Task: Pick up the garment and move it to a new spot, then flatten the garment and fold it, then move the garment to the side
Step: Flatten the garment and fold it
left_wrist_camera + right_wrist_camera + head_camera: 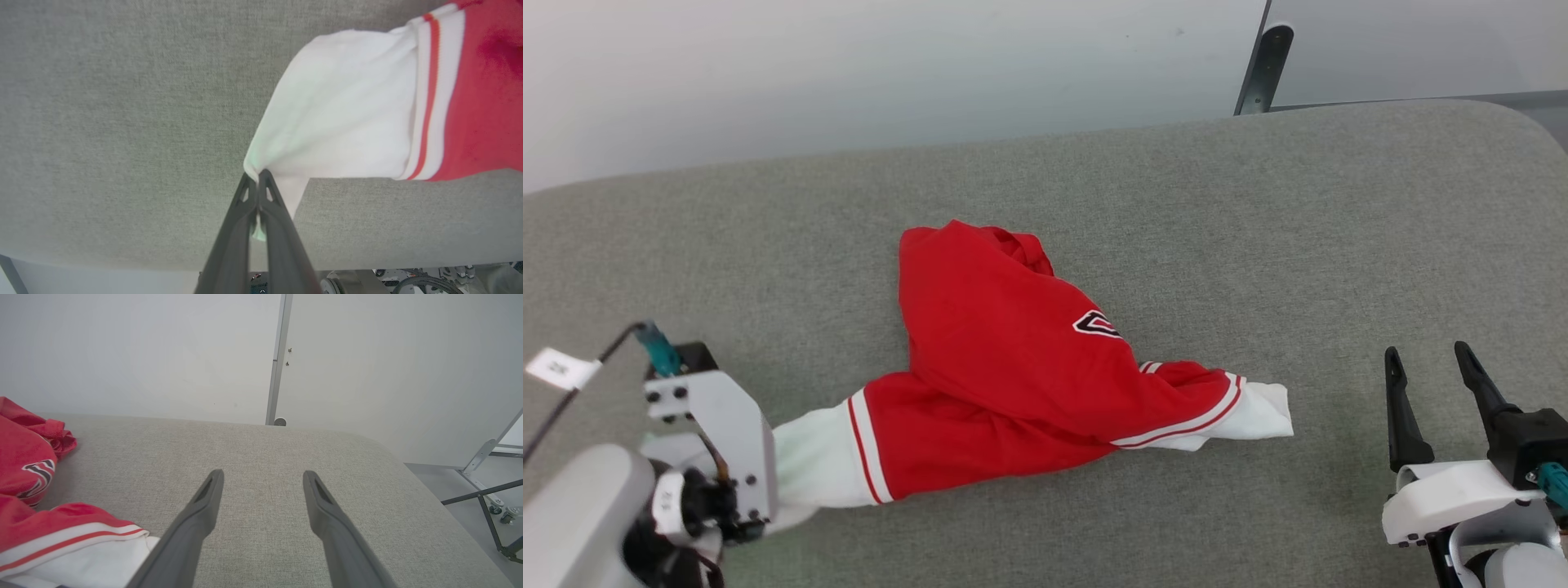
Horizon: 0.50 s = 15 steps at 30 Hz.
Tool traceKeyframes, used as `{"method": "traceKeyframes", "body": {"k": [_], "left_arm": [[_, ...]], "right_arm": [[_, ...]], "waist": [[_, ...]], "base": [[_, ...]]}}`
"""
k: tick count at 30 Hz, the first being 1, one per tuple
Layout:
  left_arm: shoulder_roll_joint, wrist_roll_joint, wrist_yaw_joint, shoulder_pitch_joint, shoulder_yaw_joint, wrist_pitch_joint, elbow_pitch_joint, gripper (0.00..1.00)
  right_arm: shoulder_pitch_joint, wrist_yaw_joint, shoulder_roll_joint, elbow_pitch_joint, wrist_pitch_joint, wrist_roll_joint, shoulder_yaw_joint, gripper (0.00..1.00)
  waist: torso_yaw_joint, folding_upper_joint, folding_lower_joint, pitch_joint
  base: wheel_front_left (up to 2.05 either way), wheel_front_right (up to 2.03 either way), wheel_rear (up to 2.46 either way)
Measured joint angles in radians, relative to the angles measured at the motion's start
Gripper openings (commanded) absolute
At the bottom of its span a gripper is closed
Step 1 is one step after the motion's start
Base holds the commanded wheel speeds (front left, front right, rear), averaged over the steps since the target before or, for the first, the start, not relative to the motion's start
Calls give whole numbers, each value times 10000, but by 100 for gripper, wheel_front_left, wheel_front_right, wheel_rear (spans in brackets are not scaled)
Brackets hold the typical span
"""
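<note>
The garment [1005, 359] lies crumpled in the middle of the grey padded surface: bright red, with a black-and-white logo and two white-ended limbs edged in red-and-white stripes. In the left wrist view my left gripper [257, 175] is shut on the white end of the garment's [343, 110] left limb, the cloth bunched at the fingertips. In the head view that arm's wrist [711, 441] covers the fingers. My right gripper [1425, 359] stands open over bare padding, to the right of the other white end. The right wrist view shows the right gripper [263, 475] open, with the garment [36, 498] at its left.
The grey padded surface [1258, 212] has bare room right of and behind the garment. Its far edge meets a pale wall with a dark post [1264, 69]. In the right wrist view the surface's rounded right edge drops to the floor, where a metal frame with casters [494, 498] stands.
</note>
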Motion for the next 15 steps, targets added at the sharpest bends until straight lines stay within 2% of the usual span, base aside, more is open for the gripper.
{"method": "traceKeyframes", "body": {"k": [4, 14, 15], "left_arm": [[-351, -242, 13, 343, 67, -309, 136, 0], [-895, -470, -405, 678, 184, -1089, 725, 0], [-922, -464, -431, 677, 173, -1162, 723, 33]], "right_arm": [[0, -2, -15, 44, 69, 117, 134, 100], [152, -2, -566, 94, 497, 942, 1137, 100], [189, -2, -600, 90, 575, 1058, 1239, 100]], "waist": [[-14, 0, 0, 31], [-52, 0, 0, -74], [-41, 0, 0, -105]], "base": [[0, 0, 0], [0, 0, 0], [0, 0, 0]]}}
